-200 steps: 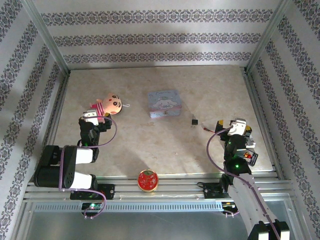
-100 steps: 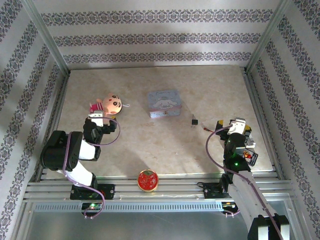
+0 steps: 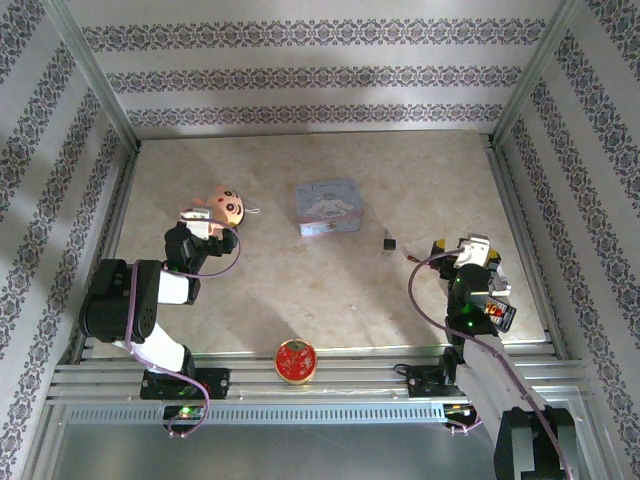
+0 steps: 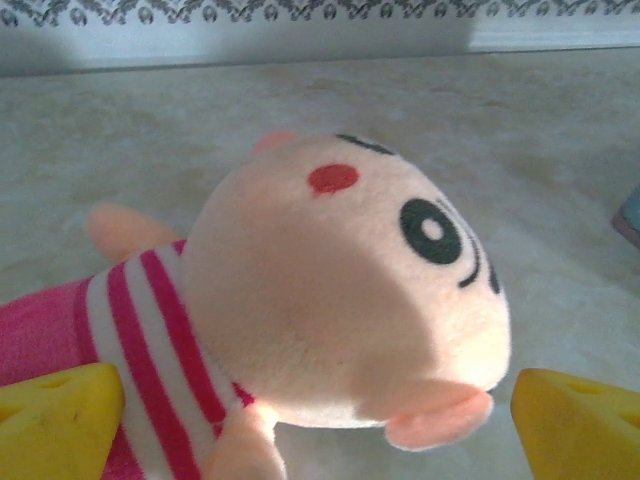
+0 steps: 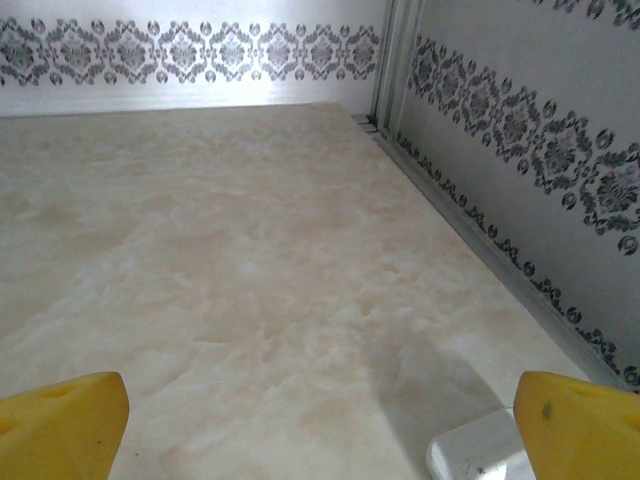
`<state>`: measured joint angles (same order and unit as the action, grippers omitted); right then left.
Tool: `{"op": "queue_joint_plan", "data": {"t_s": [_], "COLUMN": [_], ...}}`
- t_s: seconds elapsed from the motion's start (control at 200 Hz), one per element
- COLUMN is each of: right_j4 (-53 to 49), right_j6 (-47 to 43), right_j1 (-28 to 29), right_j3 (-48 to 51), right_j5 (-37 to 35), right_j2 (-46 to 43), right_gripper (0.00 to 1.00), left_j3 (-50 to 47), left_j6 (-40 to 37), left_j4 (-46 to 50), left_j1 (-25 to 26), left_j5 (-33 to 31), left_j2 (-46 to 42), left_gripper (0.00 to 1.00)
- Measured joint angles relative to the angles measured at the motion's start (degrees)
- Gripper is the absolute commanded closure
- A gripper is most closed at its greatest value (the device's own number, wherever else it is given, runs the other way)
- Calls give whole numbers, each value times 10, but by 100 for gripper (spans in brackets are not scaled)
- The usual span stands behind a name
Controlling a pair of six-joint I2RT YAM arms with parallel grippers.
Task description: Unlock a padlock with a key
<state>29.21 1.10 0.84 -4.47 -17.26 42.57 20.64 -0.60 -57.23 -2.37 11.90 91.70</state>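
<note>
A small dark padlock [image 3: 387, 241] lies on the marble table right of centre, with nothing touching it. I cannot pick out the key. My right gripper [image 3: 477, 250] stands open about a hand's width to the right of the padlock. In the right wrist view its yellow fingertips [image 5: 60, 425] frame bare table and the right gripper [image 5: 320, 432] holds nothing. My left gripper [image 3: 204, 226] is open at the far left, nosed up against a plush doll [image 3: 228, 205]. In the left wrist view the doll [image 4: 330, 270] sits between the yellow fingertips [image 4: 580, 425] of the left gripper [image 4: 320, 435].
A pale blue tin [image 3: 328, 207] with a cartoon lid lies behind the centre. A red round object [image 3: 296, 361] rests on the front rail. A white rounded object [image 5: 480, 458] lies close by the right fingers. Patterned walls [image 3: 300, 75] enclose the table.
The left arm has unfolded and its gripper has moved up and right, closer to the doll's head. The right arm has barely shifted.
</note>
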Motion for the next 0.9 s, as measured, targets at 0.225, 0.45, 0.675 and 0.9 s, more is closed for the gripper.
{"op": "queue_joint_plan", "data": {"t_s": [0.225,0.45,0.675,0.9], "right_j4": [69,172,222,298], "right_j6": [0,-3,-11,-12], "right_j1": [-8,-13,-21,-41], "right_j3": [-8,-35,-40,5], "right_j5": [27,59,83,134], "right_j2": [105,218,262,245], "right_gripper": [2,2,2,2], "left_j3": [0,0,0,0], "left_j6": [10,11,12,12], "left_j4": [5,5,5,5], "left_j1": [0,0,0,0], "left_j5": [-38,-52,-54,-56], "left_j2": [0,0,0,0], "left_gripper": [1,1,1,1]}}
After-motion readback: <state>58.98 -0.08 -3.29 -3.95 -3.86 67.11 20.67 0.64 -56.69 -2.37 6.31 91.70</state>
